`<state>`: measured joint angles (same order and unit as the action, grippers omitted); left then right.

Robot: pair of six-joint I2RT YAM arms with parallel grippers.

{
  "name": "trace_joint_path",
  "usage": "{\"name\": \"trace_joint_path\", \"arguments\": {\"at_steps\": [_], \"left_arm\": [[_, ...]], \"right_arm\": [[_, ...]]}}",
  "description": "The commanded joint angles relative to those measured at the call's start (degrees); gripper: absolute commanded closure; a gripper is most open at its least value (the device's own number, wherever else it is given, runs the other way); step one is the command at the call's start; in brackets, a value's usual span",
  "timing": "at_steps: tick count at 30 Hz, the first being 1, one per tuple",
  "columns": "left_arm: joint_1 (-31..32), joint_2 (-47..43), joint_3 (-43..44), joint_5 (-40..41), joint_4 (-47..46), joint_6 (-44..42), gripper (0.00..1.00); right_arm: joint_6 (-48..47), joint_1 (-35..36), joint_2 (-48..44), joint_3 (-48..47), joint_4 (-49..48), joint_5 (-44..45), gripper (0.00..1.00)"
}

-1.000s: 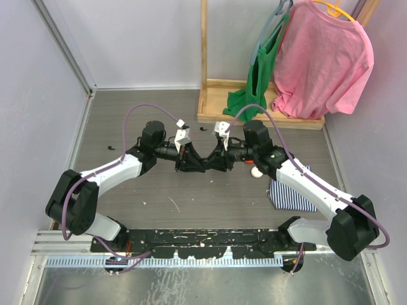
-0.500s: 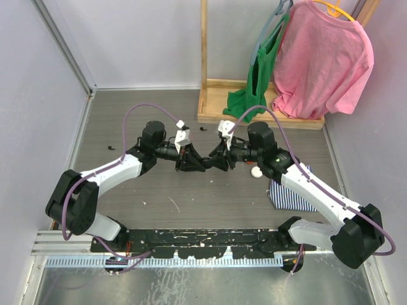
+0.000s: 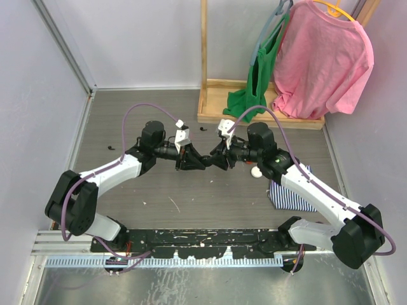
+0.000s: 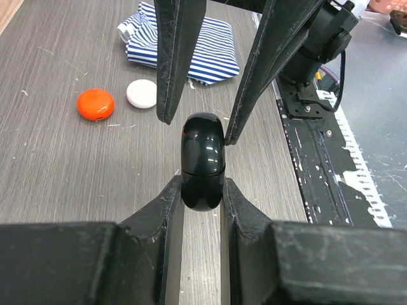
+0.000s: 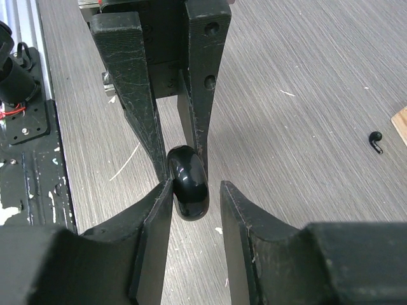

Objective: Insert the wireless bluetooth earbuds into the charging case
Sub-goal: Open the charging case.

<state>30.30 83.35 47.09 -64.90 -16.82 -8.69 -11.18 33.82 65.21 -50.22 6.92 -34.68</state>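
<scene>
Holding glossy black charging case (image 4: 203, 152) clamped edgewise in left gripper (image 4: 202, 185); right gripper (image 5: 196, 189) straddles it, jaws apart. Hard, likely slippery: pinch flat faces. Black earbud (image 5: 376, 141) lies well beyond case.

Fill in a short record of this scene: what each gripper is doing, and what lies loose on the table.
left gripper: shut on the black case
right gripper: open, fingers straddling the same case, one side touching it
black case lid: looks closed
loose on table: orange case, white case, striped cloth, black earbud
</scene>
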Motion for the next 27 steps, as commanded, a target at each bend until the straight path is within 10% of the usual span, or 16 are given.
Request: {"name": "trace_joint_path", "arguments": {"at_steps": [1, 27], "left_arm": [[0.11, -3.11, 0.18, -2.94, -1.37, -1.24, 1.0], [0.11, -2.78, 0.07, -1.47, -1.74, -0.93, 1.0]], "right_arm": [[0.27, -0.27, -1.65, -0.03, -3.14, 5.45, 0.59], [2.13, -0.42, -3.13, -0.05, -3.83, 9.77, 0.59]]}}
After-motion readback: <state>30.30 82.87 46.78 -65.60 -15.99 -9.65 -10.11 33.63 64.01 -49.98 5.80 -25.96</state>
